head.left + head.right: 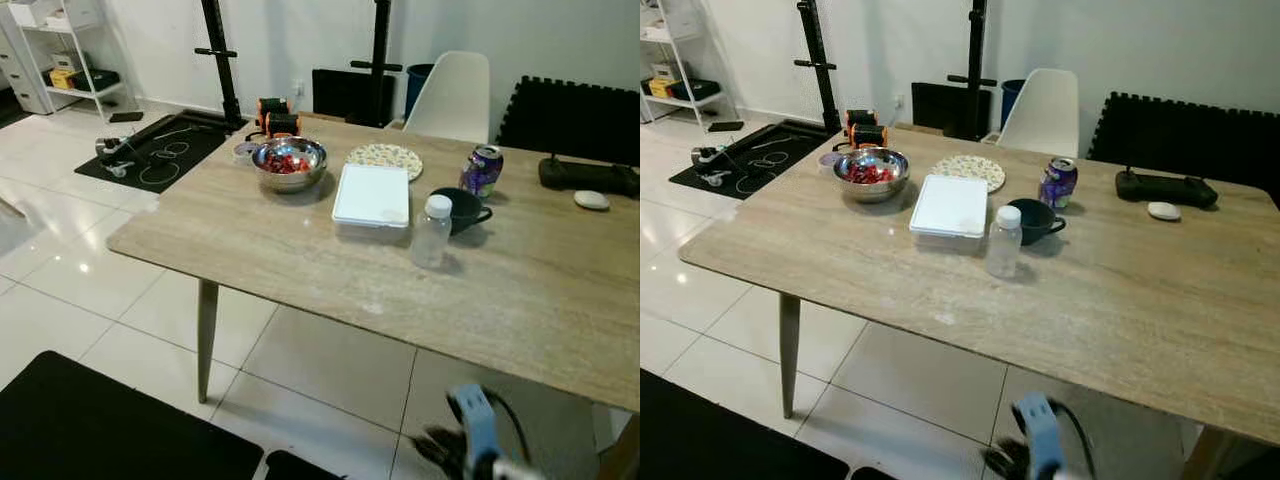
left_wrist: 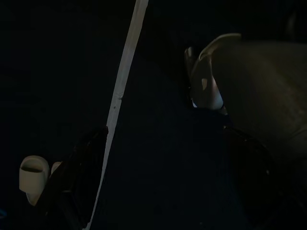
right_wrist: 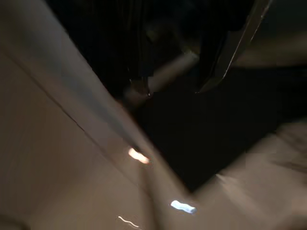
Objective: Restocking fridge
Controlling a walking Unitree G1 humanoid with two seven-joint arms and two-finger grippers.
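Blurred light-blue arm part point(image 1: 473, 418), black cable, perhaps dark pincer point(image 1: 440, 448)

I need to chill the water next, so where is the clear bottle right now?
The clear bottle stands upright on the wooden table, just in front of the dark mug and beside the white lidded container, on its right.

No lettering could be read anywhere; the purple can point(image 1: 481, 171) at the table's point(image 1: 300, 260) one o'clock carried print too small and blurred to make out
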